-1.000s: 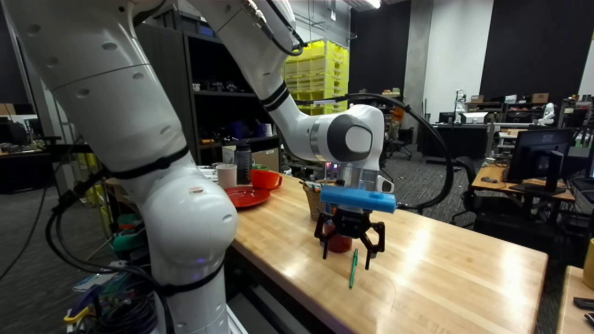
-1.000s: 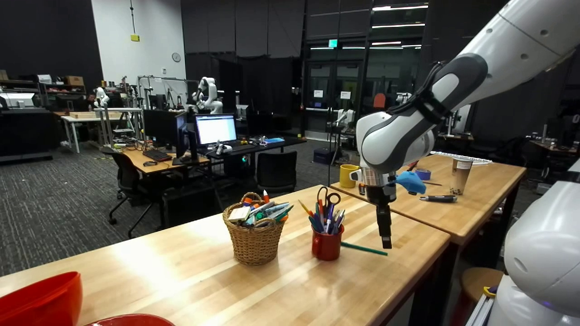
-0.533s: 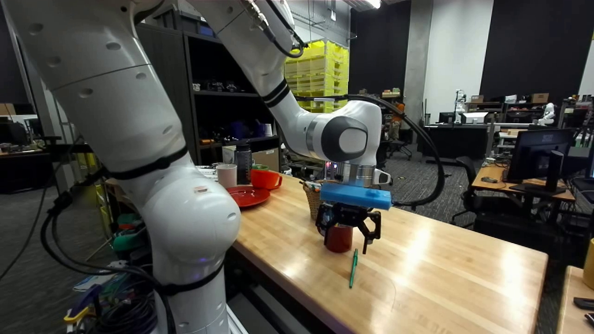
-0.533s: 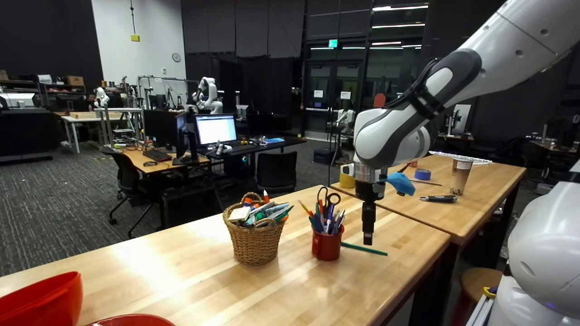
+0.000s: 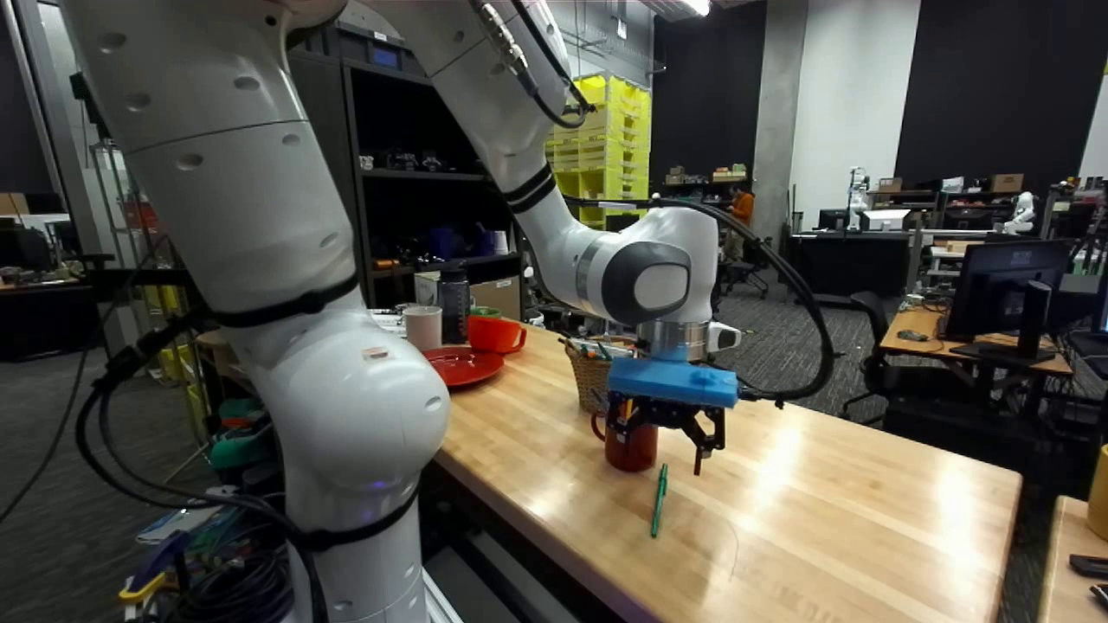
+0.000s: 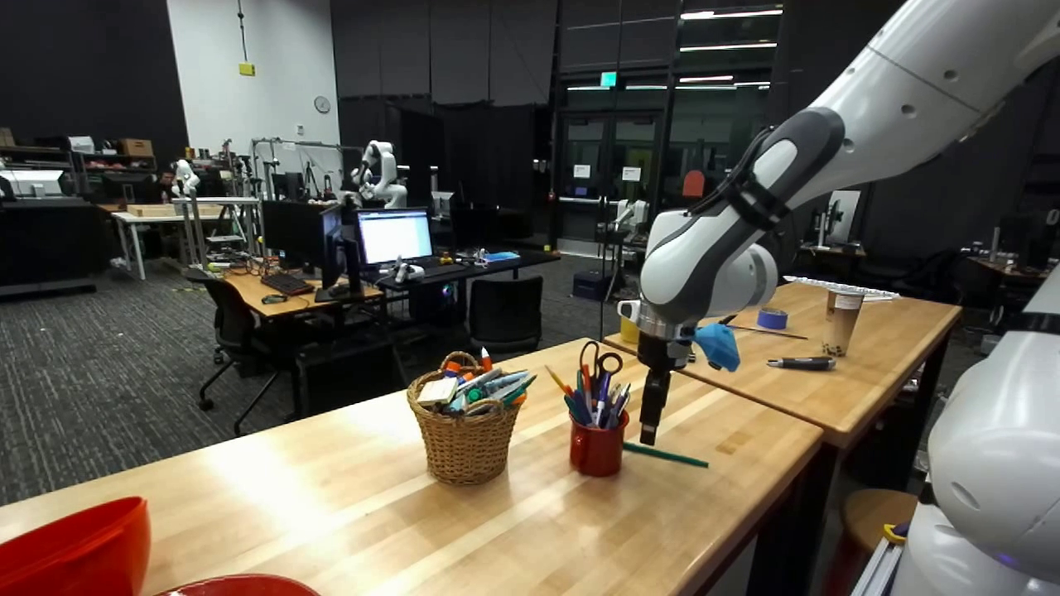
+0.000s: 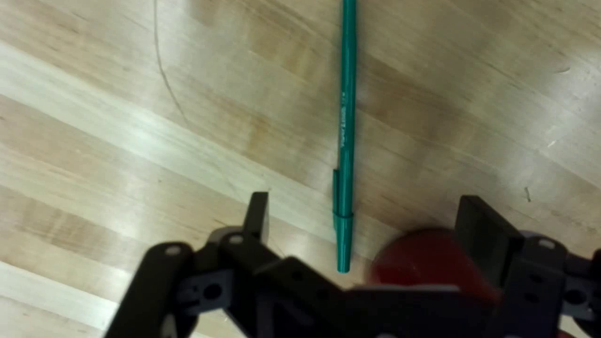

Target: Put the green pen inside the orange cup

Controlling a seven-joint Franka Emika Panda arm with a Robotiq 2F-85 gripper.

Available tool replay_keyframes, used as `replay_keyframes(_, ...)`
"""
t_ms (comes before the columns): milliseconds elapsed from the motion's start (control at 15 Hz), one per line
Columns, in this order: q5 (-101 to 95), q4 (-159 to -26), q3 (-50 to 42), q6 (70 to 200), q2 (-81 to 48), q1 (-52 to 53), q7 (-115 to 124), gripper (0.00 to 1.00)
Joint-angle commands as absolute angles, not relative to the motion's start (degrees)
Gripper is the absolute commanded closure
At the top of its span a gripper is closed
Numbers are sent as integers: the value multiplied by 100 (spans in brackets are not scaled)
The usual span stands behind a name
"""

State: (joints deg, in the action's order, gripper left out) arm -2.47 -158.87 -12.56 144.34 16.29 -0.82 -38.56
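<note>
1. Lying on the counter point(image 5: 822, 536) in an exterior view, the green pen point(image 5: 660, 502) is at five o'clock from the red cup point(image 5: 634, 450).
2. In an exterior view, a wicker basket point(image 6: 467, 447) stands at the cup's nine o'clock.
3. Wrist view: jaws gape wide; pen runs twelve to six.

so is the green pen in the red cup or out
Out: the green pen lies flat on the table beside the red cup, as all three views show.

Desks point(image 6: 291, 309) and black chairs point(image 6: 507, 310) stand on grey carpet point(image 6: 108, 389).
</note>
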Motion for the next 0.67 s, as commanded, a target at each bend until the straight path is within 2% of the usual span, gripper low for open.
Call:
replay_keyframes(0,36,-15885,-1293,14730,1404,-40,-4037,0)
replay_keyframes(333,261,-15884,-1262,14866,1192,-49,-4096,2)
replay_keyframes(400,296,-15884,-1259,14876,1165,-54,-4113,18)
replay_keyframes(600,413,-15883,-1259,14887,1092,-66,-4187,36)
